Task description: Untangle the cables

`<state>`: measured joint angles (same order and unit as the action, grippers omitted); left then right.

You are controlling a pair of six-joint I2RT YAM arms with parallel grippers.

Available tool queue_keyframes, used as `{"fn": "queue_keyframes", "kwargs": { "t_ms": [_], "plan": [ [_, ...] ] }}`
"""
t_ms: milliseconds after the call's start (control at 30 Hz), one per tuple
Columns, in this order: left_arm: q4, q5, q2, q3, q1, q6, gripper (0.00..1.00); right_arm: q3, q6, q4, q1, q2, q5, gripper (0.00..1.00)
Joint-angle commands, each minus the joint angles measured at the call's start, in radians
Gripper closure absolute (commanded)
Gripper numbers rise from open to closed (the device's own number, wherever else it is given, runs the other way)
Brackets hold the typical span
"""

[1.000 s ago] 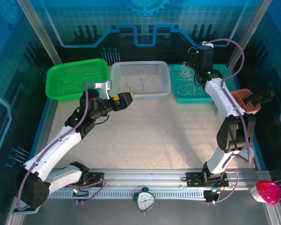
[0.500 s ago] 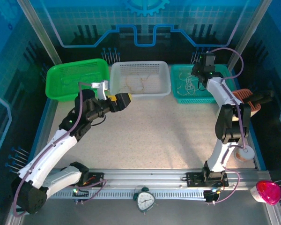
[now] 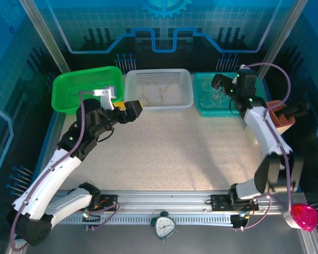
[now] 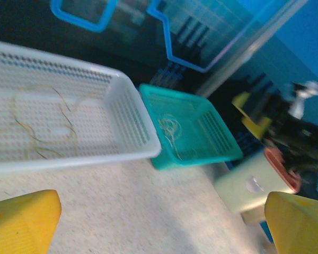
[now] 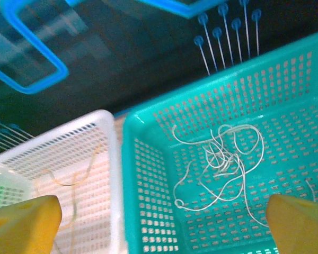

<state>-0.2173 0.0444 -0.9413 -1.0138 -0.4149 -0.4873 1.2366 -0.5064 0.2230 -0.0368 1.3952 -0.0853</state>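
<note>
Cables, whitish thread-like tangle [image 5: 222, 159]: on the floor of the teal perforated plastic basket [image 5: 130, 180]. The loops sprawl with no single long axis, and one long loop reaches toward the white-basket side. The right wrist view resolves separate loops; the top view gives a pale scribble. Yellow-tan strands [image 4: 42, 127] lie in the adjoining white perforated basket [image 4: 132, 106]. Right gripper [image 5: 159, 227] above the teal basket, jaws apart, empty. Left gripper [image 4: 159, 227] over the table [image 4: 122, 201], jaws apart, empty.

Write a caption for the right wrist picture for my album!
Whitish cables lie tangled in the teal basket, a white basket beside it, jaws open.
</note>
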Motion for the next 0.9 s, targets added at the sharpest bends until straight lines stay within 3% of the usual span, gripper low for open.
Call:
{"fn": "queue_keyframes", "kwargs": {
  "t_ms": [0, 67, 233, 400, 533, 733, 867],
  "plan": [
    [-0.005, -0.199, -0.001, -0.043, 0.018, 0.165, 0.01, -0.071, 0.065, -0.015, -0.015, -0.099, 0.050, 0.00],
    [0.052, -0.277, -0.011, -0.029, 0.062, 0.228, 0.01, -0.100, 0.095, 0.004, -0.018, -0.144, 0.036, 0.00],
    [0.191, -0.281, -0.051, 0.026, 0.244, 0.269, 0.01, -0.232, 0.146, -0.098, -0.022, -0.239, -0.011, 0.00],
    [0.343, -0.303, -0.098, 0.170, 0.372, 0.361, 0.01, -0.394, 0.223, -0.255, -0.028, -0.283, -0.152, 0.00],
    [0.399, -0.321, -0.107, 0.306, 0.393, 0.407, 0.01, -0.466, 0.335, -0.279, -0.029, -0.255, -0.171, 0.00],
    [0.725, -0.348, -0.197, 0.588, 0.393, 0.457, 0.01, -0.653, 0.425, -0.485, -0.029, -0.206, -0.257, 0.00],
    [0.986, -0.329, -0.343, 0.685, 0.393, 0.460, 0.01, -0.718, 0.464, -0.731, -0.030, -0.113, -0.213, 0.00]
  ]
}}
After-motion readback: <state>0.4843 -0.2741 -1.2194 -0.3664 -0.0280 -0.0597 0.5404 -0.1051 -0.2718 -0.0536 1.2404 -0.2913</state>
